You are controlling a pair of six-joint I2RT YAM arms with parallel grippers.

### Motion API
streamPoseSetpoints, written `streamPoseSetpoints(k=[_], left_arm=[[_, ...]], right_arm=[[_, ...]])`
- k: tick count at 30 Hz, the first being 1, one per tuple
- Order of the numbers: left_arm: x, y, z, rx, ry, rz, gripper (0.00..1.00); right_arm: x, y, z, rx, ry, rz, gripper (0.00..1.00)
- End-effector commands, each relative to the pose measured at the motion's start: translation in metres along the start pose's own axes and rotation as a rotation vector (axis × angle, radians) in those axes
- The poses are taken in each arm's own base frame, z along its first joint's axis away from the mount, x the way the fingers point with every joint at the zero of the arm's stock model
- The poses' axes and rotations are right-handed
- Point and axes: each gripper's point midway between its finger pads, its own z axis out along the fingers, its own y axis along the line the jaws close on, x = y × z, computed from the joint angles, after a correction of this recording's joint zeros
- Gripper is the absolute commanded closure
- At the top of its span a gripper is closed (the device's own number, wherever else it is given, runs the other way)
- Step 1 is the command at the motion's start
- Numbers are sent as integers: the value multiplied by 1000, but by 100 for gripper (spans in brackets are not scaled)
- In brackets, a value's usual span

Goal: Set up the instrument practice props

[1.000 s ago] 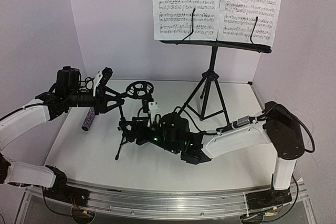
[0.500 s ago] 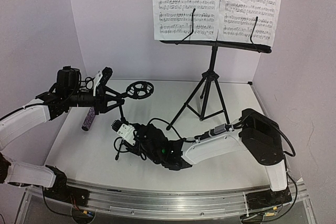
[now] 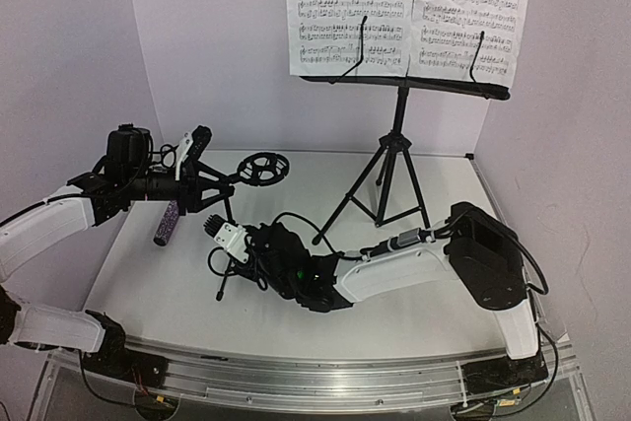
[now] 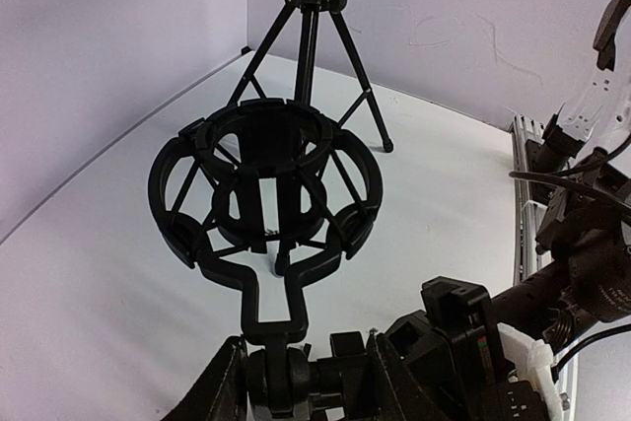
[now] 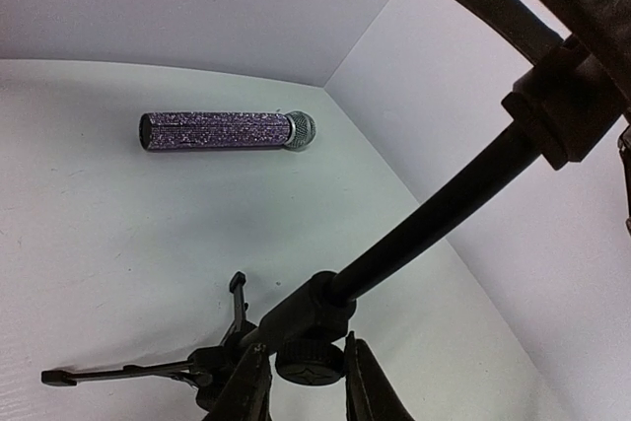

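Observation:
The small black mic stand (image 3: 229, 219) stands tilted at mid-left, its ring holder (image 3: 261, 167) on top. My left gripper (image 3: 210, 186) is shut on the swivel joint just under the ring holder (image 4: 266, 194). My right gripper (image 3: 227, 242) is low on the same stand, its fingers (image 5: 251, 386) closed against the round knob (image 5: 311, 362) where the pole (image 5: 444, 209) meets the tripod legs (image 5: 148, 372). The glittery purple microphone (image 3: 168, 224) lies flat on the table behind the stand, held by nothing. The tall music stand (image 3: 394, 150) at the back carries two sheet-music pages (image 3: 409, 9).
White walls close in the table (image 3: 414, 313) at the back and both sides. The music stand's tripod legs (image 4: 311, 46) spread just beyond the ring holder. My right arm (image 3: 414, 258) stretches low across the table's front from the right.
My right arm has swung left and down to the mic stand's base, and its jaws have narrowed round the knob. The left arm and the ring holder have stayed still.

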Motion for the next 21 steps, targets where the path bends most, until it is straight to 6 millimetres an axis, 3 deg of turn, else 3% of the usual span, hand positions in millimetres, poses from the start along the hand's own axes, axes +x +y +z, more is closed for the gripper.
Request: streamPoseSetpoints(k=[1, 7, 13, 16, 21], left_arm=[[-30, -4, -3, 22, -74, 56, 100], [-31, -4, -3, 25, -77, 54, 100], [-31, -4, -3, 27, -76, 54, 100], [-30, -5, -3, 33, -73, 76, 100], [-29, 0, -2, 28, -70, 109, 100]], right_arm=[[-1, -2, 9, 26, -2, 23, 76], [3, -10, 16, 61, 17, 40, 78], [3, -15, 14, 71, 19, 108, 100], [15, -21, 6, 42, 40, 381, 100], [49, -4, 4, -102, 122, 1039, 100]])
